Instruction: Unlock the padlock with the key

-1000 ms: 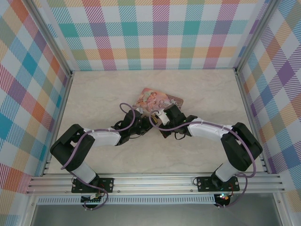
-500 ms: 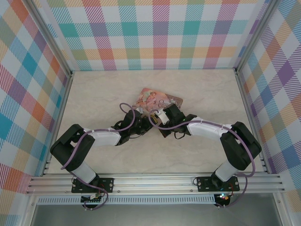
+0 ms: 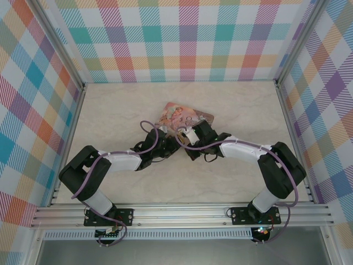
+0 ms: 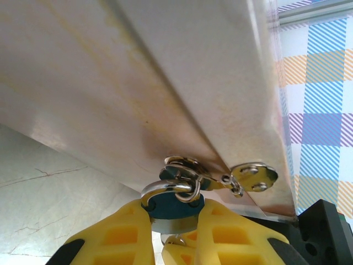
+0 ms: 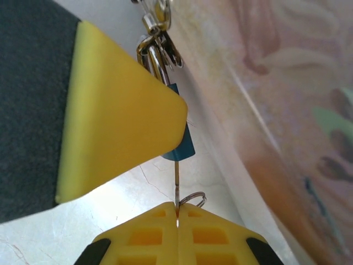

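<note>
Where the two arms reach in from the near edge of the desk [image 3: 110, 110], their tips meet at one pink tin [image 3: 177, 114] near the middle. The right fingers [image 5: 146, 234] are pressed together on the one slim key [image 5: 176, 185], its blade pointing up at the underside of the one blue padlock [image 5: 186, 148]. The left fingers [image 4: 124, 232] stand narrow, clamping that padlock's body, and its shackle hangs from the tin's clasp [image 4: 251, 175]; whether the blade has entered, I cannot tell.
</note>
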Controlling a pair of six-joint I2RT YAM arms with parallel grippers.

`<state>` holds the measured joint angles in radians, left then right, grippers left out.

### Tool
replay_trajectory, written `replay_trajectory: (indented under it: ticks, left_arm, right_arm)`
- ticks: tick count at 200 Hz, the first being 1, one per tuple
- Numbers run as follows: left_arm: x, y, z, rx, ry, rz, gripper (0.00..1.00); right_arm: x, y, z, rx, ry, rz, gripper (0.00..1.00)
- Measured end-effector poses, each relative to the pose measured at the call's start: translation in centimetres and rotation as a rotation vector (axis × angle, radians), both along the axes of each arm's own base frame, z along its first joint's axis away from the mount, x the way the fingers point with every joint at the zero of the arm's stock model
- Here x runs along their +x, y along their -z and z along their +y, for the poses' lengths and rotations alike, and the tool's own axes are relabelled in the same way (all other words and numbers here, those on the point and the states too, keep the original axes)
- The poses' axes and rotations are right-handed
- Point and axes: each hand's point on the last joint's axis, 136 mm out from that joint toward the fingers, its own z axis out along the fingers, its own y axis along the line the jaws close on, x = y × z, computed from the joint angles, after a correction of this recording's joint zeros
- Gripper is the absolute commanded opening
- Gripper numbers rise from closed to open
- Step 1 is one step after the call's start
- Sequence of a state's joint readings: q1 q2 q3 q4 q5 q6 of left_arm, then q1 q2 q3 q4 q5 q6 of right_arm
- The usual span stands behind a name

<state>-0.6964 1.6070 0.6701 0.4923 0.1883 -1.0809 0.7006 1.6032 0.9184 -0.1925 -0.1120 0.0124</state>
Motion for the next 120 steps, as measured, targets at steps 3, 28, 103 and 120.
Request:
replay_trajectory:
  ticks: [3, 28, 103, 120]
  left_arm:
    - [0.0, 0.0, 0.0, 0.000, 0.000, 0.000, 0.01]
    - [0.1, -0.2, 0.0, -0.003, -0.005, -0.008, 0.02]
    - [0.3, -0.3, 0.0, -0.015, -0.021, -0.002, 0.01]
    - [0.3, -0.4, 0.0, -0.026, -0.031, 0.010, 0.01]
  right_arm:
    - [0.0, 0.0, 0.0, 0.003, 0.001, 0.002, 0.05]
    - [0.2, -0.3, 0.0, 0.021, 0.008, 0.006, 0.04]
    - [0.5, -1.2, -0.4, 0.093, 0.036, 0.001, 0.02]
    - [0.5, -1.4, -0.4, 0.110, 0.040, -0.002, 0.02]
